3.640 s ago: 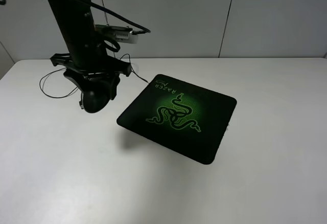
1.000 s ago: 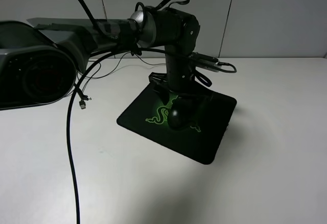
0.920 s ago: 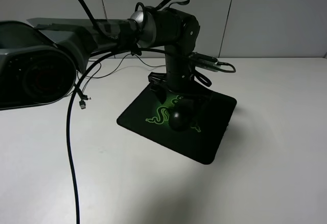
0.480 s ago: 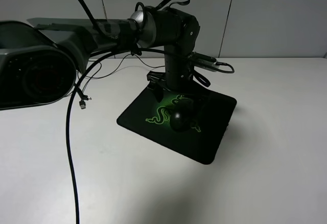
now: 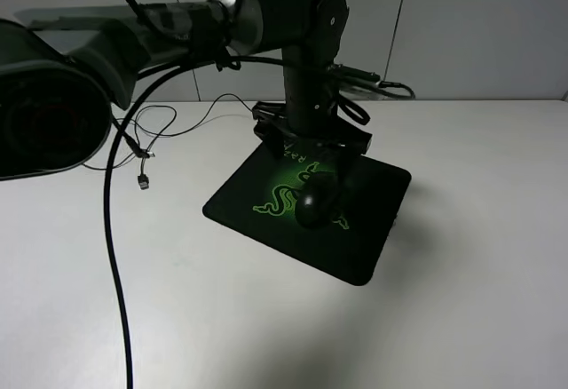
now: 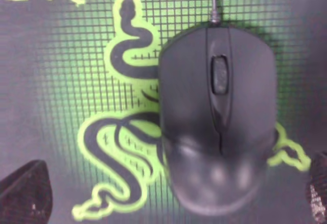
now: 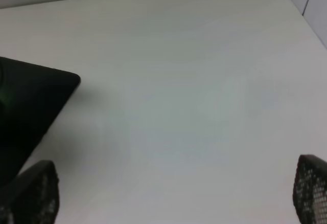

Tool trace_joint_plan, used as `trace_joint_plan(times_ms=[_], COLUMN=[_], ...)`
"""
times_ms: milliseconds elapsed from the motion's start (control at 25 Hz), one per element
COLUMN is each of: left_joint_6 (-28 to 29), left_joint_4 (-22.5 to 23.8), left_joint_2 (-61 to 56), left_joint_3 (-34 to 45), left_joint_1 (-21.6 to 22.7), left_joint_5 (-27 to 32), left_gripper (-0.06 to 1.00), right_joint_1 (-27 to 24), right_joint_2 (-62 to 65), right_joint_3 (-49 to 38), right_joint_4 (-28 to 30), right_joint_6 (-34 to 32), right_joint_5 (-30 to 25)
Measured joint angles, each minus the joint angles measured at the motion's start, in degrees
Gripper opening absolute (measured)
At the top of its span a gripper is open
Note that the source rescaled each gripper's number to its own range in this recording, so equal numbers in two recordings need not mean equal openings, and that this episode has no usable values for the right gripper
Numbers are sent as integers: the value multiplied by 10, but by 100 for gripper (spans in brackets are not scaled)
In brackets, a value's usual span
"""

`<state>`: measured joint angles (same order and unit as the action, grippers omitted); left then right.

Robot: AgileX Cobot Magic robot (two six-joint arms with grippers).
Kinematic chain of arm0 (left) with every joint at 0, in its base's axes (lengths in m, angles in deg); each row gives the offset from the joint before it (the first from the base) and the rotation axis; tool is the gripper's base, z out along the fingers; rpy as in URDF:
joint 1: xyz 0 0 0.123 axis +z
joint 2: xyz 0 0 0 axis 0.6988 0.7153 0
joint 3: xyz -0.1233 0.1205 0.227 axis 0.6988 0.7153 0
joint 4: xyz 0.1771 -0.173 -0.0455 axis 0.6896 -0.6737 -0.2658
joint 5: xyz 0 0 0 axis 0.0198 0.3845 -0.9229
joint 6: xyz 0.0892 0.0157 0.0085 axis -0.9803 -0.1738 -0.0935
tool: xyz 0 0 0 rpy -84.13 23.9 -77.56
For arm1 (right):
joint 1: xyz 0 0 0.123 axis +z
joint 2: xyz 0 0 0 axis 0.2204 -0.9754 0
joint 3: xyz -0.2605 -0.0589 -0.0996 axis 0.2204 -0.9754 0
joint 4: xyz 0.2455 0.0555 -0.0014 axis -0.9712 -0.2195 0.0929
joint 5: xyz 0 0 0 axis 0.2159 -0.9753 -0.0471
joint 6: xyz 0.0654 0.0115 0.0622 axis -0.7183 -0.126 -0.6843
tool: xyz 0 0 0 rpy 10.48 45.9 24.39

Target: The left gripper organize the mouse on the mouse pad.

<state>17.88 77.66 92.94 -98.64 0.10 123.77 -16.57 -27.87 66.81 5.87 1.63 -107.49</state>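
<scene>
The black mouse (image 5: 317, 201) lies flat on the green snake logo near the middle of the mouse pad (image 5: 364, 234). My left gripper (image 5: 312, 160) hangs just above it, open and apart from it. In the left wrist view the mouse (image 6: 217, 121) fills the middle with its scroll wheel showing. My left gripper (image 6: 171, 193) has its dark fingertips (image 6: 25, 191) spread wide on both sides of the mouse. Green grid and logo of the mouse pad (image 6: 61, 81) surround it. My right gripper (image 7: 173, 193) is open over bare table, beside a corner of the mouse pad (image 7: 25, 96).
The mouse's thin cable (image 5: 177, 127) loops across the white table (image 5: 479, 282) behind and left of the pad, ending in a USB plug (image 5: 142, 180). A thick black arm cable (image 5: 111, 256) hangs down over the front left. A grey wall stands behind.
The left gripper carried the mouse from the left onto the pad, let go of it, and has now lifted a little. The mouse stays on the logo.
</scene>
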Motion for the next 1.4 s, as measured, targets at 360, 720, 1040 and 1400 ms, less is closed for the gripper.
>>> trace_joint_plan(times_ms=[360,720,1040,1400], left_joint_6=[-2,-23,-25,-26], left_joint_4=[-4,-10,-10,-10], left_joint_2=[-28,-90,-147,-238], left_joint_3=[-30,-30,-26,127], left_joint_1=[-1,-17,-22,-22], left_joint_5=[14,15,15,15], left_gripper=[100,100,100,100], right_joint_1=[0,0,0,0], right_joint_2=[0,0,0,0], right_joint_3=[0,0,0,0], right_joint_4=[0,0,0,0], right_joint_6=[0,0,0,0], right_joint_5=[0,0,0,0])
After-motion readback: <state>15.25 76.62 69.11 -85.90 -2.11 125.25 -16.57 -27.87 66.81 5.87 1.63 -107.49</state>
